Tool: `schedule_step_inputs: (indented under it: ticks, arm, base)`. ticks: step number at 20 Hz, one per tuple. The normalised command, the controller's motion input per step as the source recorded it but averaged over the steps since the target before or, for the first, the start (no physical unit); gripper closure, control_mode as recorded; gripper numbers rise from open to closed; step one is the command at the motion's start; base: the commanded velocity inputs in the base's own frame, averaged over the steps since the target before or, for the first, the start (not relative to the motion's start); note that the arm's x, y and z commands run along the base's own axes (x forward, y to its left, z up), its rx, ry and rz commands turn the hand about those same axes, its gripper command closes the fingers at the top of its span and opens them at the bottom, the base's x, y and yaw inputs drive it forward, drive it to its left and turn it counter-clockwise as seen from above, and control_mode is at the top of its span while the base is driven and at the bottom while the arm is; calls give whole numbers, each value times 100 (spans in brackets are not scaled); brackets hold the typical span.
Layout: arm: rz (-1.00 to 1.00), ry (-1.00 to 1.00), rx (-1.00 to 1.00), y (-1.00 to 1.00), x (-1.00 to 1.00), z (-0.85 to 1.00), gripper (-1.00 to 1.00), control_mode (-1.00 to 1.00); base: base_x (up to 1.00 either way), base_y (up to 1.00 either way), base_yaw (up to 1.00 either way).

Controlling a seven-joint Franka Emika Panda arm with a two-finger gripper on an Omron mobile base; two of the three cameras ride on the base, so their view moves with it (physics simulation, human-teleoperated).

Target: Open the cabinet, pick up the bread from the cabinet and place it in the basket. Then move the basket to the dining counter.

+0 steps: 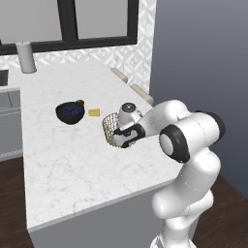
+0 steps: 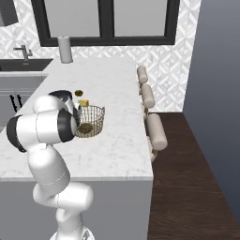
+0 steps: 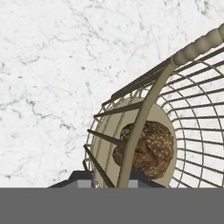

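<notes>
Already the small brown, speckled lump of bread [image 3: 146,151] lies on the flat tan base inside the round gold-tan wire-mesh basket [image 2: 90,120], and the basket rests on the broad white marble surface [image 1: 68,160], towards its near right part in the left base view. Gripper [image 1: 117,137] is at the basket's rim on the robot's side; in the hand view a curved rim wire runs down between the two dark finger tips, the bread just beyond it inside the mesh. Gripper state: I cannot tell whether the jaws clamp that wire or have begun to part; the tips are nearly hidden. Judgement: bread-in-basket step looks done, and the basket seems to stand on the dining counter, so the step in hand is probably release and withdrawal. Risks: if the fingers pull back before they are clear of the wire, the light basket could be dragged or tipped and the bread rolled out; a sideways exit could snag the mesh. Also, the basket stands not far from the surface's right edge, so a shove that way is undesirable. Nearby, well apart from the basket: a dark blue bowl [image 1: 70,112] and a small yellow wedge [image 1: 94,112] beside it.
</notes>
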Motion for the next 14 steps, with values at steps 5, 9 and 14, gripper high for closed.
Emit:
schedule_step_inputs:
  ticks: [5, 9, 14]
  arm:
    - [3, 0, 0, 0, 9, -5, 100, -100]
    - [0, 0, 0, 0, 0, 0, 100, 100]
    - [0, 0, 0, 0, 0, 0, 100, 100]
  base:
    - [0, 0, 0]
    - [-3, -1, 3]
    - [-9, 0, 0]
